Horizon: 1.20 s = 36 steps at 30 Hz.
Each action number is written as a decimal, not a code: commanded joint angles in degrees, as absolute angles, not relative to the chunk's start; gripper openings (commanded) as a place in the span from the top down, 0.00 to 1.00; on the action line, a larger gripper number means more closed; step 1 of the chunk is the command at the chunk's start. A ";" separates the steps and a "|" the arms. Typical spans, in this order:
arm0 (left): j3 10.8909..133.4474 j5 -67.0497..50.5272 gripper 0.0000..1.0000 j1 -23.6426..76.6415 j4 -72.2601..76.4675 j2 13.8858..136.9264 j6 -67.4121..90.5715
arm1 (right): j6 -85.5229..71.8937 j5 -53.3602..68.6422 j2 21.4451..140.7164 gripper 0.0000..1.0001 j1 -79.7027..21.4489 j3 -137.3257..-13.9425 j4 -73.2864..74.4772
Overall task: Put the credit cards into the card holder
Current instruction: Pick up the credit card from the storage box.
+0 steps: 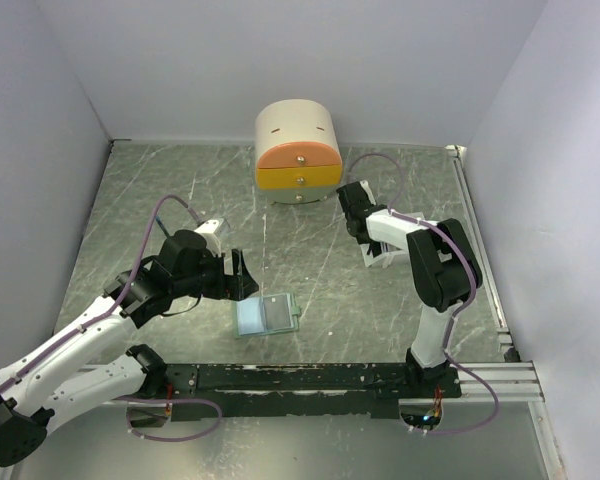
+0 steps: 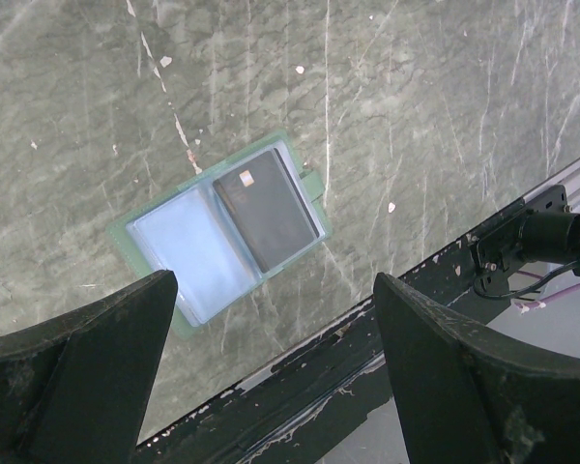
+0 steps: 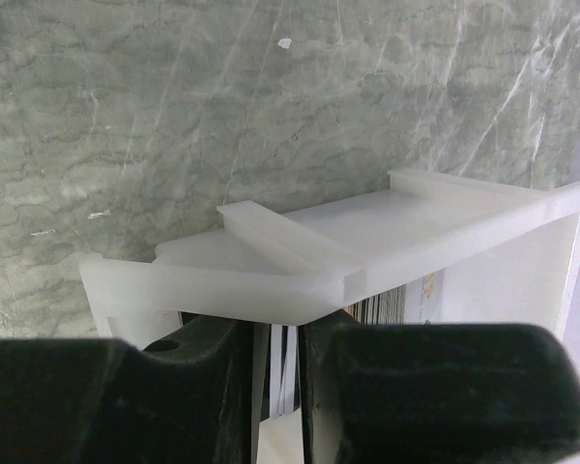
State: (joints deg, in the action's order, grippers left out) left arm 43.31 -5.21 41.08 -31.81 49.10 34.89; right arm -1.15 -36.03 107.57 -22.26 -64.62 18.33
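Observation:
The card holder (image 1: 267, 315) lies open and flat on the table, grey-green with pale blue pockets. In the left wrist view (image 2: 222, 237) its right pocket holds a dark credit card (image 2: 268, 208); the left pocket looks empty. My left gripper (image 1: 242, 275) hovers just left of and above it, jaws wide open and empty (image 2: 274, 290). My right gripper (image 1: 370, 248) reaches into the white tray (image 1: 380, 257). In the right wrist view its jaws (image 3: 285, 387) are closed narrowly on thin card edges standing in the tray (image 3: 367, 242). More striped cards (image 3: 396, 309) show behind.
A round cream-and-orange drawer box (image 1: 298, 150) stands at the back centre. A black rail (image 1: 310, 378) runs along the near table edge. White walls enclose the table on three sides, and a metal rail (image 1: 480, 250) lines the right edge.

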 commanded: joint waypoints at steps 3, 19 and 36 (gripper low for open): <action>42.98 -4.12 0.05 41.47 -31.86 48.26 34.50 | -1.32 -38.07 109.07 0.89 -22.37 -65.80 19.04; 42.87 -4.04 0.05 41.48 -31.47 48.43 34.52 | -0.49 -37.82 96.84 1.00 -22.79 -64.50 19.86; 42.32 -4.93 0.05 41.46 -30.60 48.73 35.78 | -2.00 -33.03 89.47 1.00 -22.94 -64.65 24.20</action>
